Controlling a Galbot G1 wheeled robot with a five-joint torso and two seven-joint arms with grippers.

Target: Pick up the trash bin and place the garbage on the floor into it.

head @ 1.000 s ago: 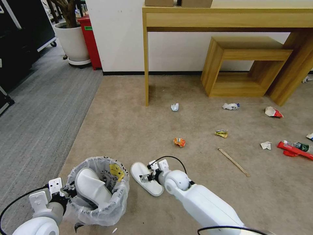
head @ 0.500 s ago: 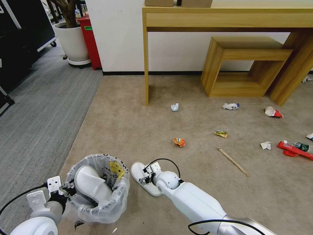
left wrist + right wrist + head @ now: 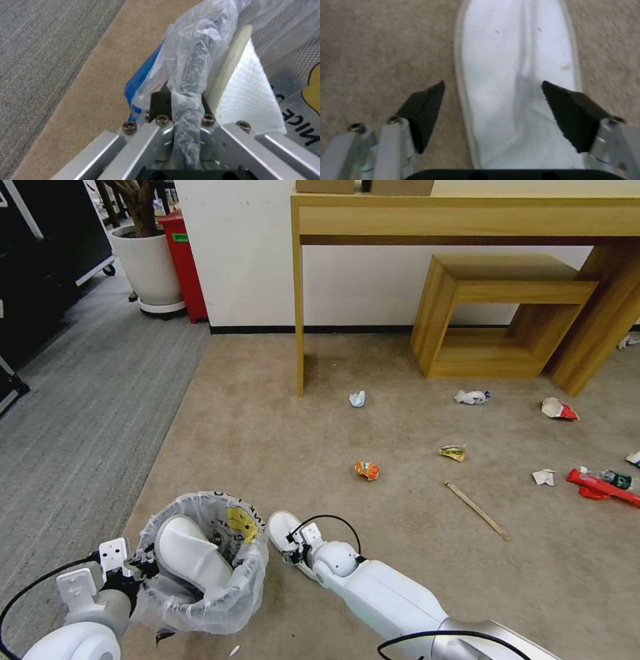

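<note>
The trash bin (image 3: 230,590), lined with a crinkly bag, stands on the beige floor (image 3: 267,447) with one white slipper (image 3: 190,553) inside it. My left gripper (image 3: 137,570) is shut on the bin's bagged rim (image 3: 186,82). A second white slipper (image 3: 281,525) lies just right of the bin. My right gripper (image 3: 293,555) hovers open over this slipper (image 3: 516,75), one finger beside it and the other over it, close to it. More garbage lies farther off: an orange wrapper (image 3: 367,470), a yellow wrapper (image 3: 453,452), a wooden stick (image 3: 479,511), crumpled papers (image 3: 357,399), a red packet (image 3: 600,488).
A wooden desk leg (image 3: 299,313) and a low wooden stool (image 3: 500,313) stand against the far wall. Grey ribbed carpet (image 3: 80,413) runs along the left. A white plant pot (image 3: 147,267) and a red box (image 3: 183,260) sit at the far left.
My right gripper has slid left and nearer along the floor slipper, closer to the bin. The bin and my left gripper have shifted only slightly.
</note>
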